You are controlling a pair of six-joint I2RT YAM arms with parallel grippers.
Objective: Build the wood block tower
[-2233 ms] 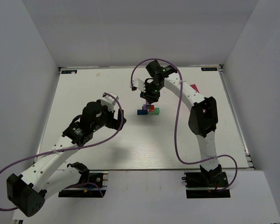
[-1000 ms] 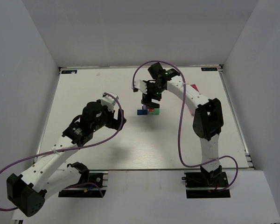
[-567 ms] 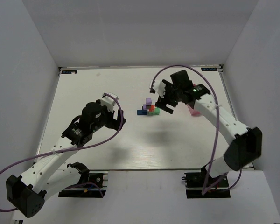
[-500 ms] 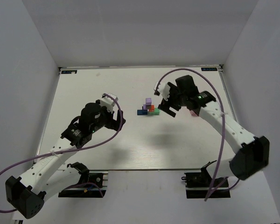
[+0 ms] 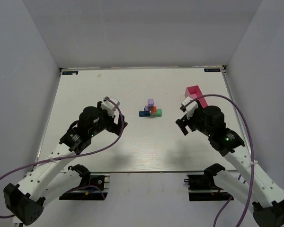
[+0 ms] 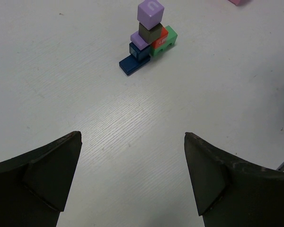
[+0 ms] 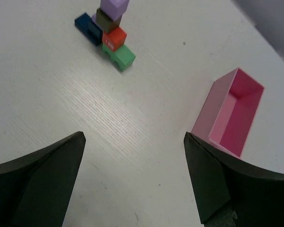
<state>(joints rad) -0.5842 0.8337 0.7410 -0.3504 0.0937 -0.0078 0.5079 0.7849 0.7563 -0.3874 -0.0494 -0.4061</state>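
- Standing a little far of the middle of the table (image 5: 109, 90), the wood block tower (image 5: 150, 109) has a lilac cube (image 6: 150, 12) on top of a dark block (image 6: 149, 31). A blue block (image 6: 132, 60), a red block (image 7: 114, 37) and a green block (image 7: 123, 56) press together at its foot.
- Left gripper (image 5: 119, 122): near and left of the tower and well apart from it, with its claw spread wide and holding nothing.
- Right gripper (image 5: 181, 121): near and right of the tower, also wide open and empty-handed.
- Both claws point toward the stack from a distance, probably so that nothing brushes such a narrow column. No loose block shows on the table, so the build looks finished or close to it.
- Pink tray (image 7: 203, 120): on the right side of the table, just far of the right gripper, open side up, with no block showing inside. It likely served as the blocks' holder.
- Surface: white and matte, with a faint wood grain.
- Room: plain pale grey walls (image 5: 142, 33) box in the table on the left, right and far sides. Purple cables (image 5: 229, 101) loop along the two white arms.
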